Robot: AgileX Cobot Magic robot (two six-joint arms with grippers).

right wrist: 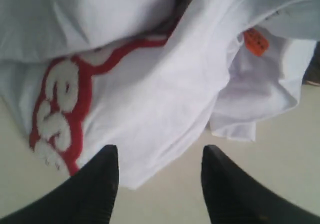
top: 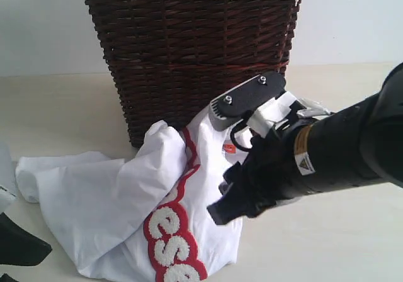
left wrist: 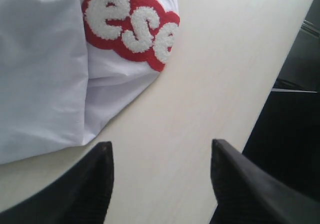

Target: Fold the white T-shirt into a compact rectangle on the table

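Right end effector [top: 220, 211], exterior view: hangs above the crumpled white T-shirt [top: 107, 200], which lies on the table [top: 340, 244] beneath it, at the foot of the wicker basket [top: 189, 55].
Left end effector [left wrist: 160, 184], left wrist view: fingers apart, empty, over bare table; the shirt's red band [left wrist: 130, 29] lies beyond its tips.
Right end effector [right wrist: 157, 184], right wrist view: fingers apart, gripping nothing; shirt directly below, orange tag [right wrist: 256, 41] beyond.
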